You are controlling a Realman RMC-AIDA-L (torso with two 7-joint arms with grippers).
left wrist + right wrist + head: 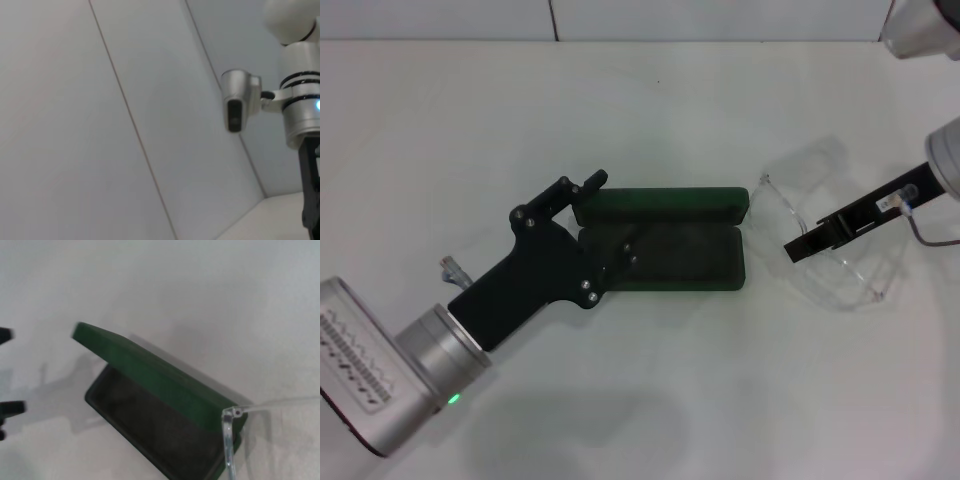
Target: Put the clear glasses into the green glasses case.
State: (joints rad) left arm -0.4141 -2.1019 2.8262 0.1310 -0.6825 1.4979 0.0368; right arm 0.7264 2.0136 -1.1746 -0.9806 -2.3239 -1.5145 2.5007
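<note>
Head view: dark green oblong hinged hard case [665,240] lies open at frame centre on the white tabletop [650,400], lid [660,204] raised on the 12 o'clock side, dark grey felt-lined tray [685,255] on the 6 o'clock side. My left gripper [610,215], black, comes in from 8 o'clock over the case's 9 o'clock end; fingers spread, one by the lid edge, the other over the tray. I can't tell whether either touches the case.

Fully transparent plastic wraparound glasses [840,250] sit at 3 o'clock from the case, just beside its end. My right gripper [798,247] reaches in from 2 o'clock, w/ its black finger laid across the lens; fingers look pinched on the clear glasses, slightly tilted.

R wrist view: case [165,405] w/ lid propped half open, lining visible below; a clear arm hinge of the glasses [231,440] sits close in front of the case's near end

L wrist view: only wall panels and the right arm [300,110]
</note>
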